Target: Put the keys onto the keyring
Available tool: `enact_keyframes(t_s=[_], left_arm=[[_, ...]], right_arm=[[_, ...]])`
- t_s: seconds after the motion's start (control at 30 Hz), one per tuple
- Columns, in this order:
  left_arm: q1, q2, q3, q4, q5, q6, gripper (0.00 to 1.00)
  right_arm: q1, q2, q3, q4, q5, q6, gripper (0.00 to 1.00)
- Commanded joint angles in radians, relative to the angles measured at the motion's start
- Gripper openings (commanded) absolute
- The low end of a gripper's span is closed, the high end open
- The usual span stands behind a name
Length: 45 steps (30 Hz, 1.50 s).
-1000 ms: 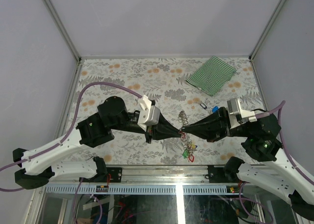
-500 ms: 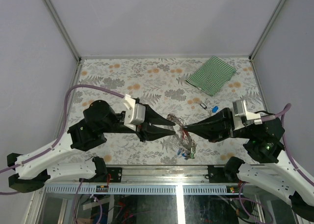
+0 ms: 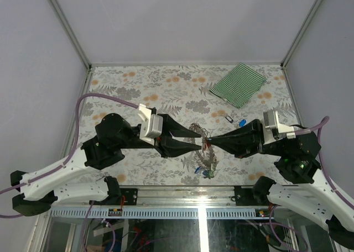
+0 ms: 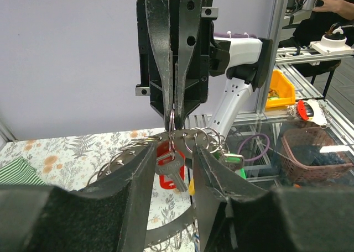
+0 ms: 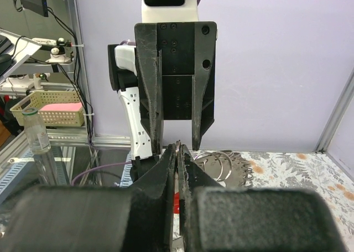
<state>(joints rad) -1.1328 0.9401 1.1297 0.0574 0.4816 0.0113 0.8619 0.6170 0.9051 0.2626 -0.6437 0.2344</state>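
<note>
Your right pincer (image 3: 209,143) pinches the grey coiled metal keyring (image 4: 206,135) above the table (image 3: 127,80), small tagged keys (image 4: 170,170) dangling. Your left pincer (image 3: 199,140) stands part-open around them; close gently on one key, no tugging.

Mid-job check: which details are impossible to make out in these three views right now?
1. Top view: how many keys hang in the bunch; too small and tangled together.
2. Left wrist view: which keyring loop the red-tagged key hangs from; the coils overlap, and the left gripper's fingers cover its edge.
3. Right wrist view: the keys; hidden behind the right gripper's shut fingers.
</note>
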Motion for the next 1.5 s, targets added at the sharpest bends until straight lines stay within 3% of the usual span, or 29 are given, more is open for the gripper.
enact_keyframes(t_s=[0.0,0.9,1.27,1.47], left_arm=[[-0.002,0.01,-0.005,0.095,-0.001,-0.015,0.34],[-0.001,0.058,0.011,0.142,0.017,-0.016,0.32],[-0.003,0.072,0.023,0.154,0.029,-0.017,0.25],[-0.002,0.072,0.029,0.151,0.034,-0.015,0.12]], right_arm=[[-0.001,-0.009,0.027,0.092,0.042,-0.018,0.0],[0.0,-0.008,0.022,0.067,0.039,-0.033,0.0],[0.0,-0.005,0.018,0.058,0.039,-0.044,0.0],[0.0,0.0,0.021,0.049,0.036,-0.05,0.0]])
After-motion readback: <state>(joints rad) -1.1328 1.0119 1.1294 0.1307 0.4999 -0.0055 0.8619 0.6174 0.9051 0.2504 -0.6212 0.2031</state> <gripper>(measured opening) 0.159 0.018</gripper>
